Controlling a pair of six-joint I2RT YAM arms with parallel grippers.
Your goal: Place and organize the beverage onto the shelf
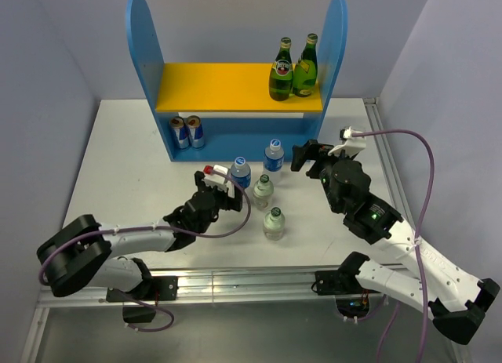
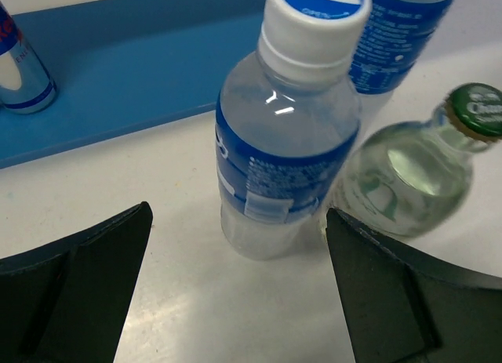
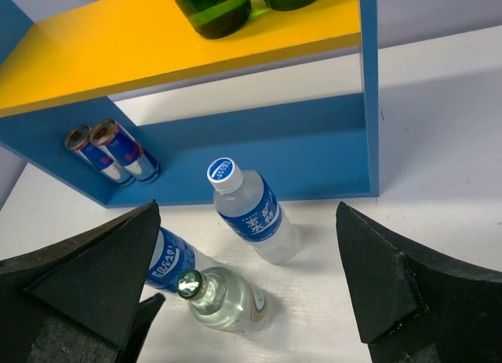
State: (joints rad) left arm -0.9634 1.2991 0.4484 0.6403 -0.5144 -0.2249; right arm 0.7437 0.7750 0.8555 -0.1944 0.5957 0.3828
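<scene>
The shelf [image 1: 227, 87] stands at the back, with two green glass bottles [image 1: 292, 69] on the right of its yellow upper board and two blue-silver cans [image 1: 187, 132] on the left of its blue base. In front of it stand two blue-labelled water bottles [image 1: 241, 174] [image 1: 273, 158] and two clear green-capped bottles [image 1: 263, 191] [image 1: 274, 223]. My left gripper [image 1: 225, 185] is open, its jaws short of the near water bottle [image 2: 286, 151]. My right gripper [image 1: 309, 157] is open and empty, just right of the far water bottle [image 3: 251, 210].
The left wrist view shows the shelf's blue base [image 2: 141, 65] with a can [image 2: 20, 65] at far left, and a green-capped bottle [image 2: 416, 167] close to the right finger. The right wrist view shows the shelf [image 3: 157, 41] and the cans [image 3: 114, 151].
</scene>
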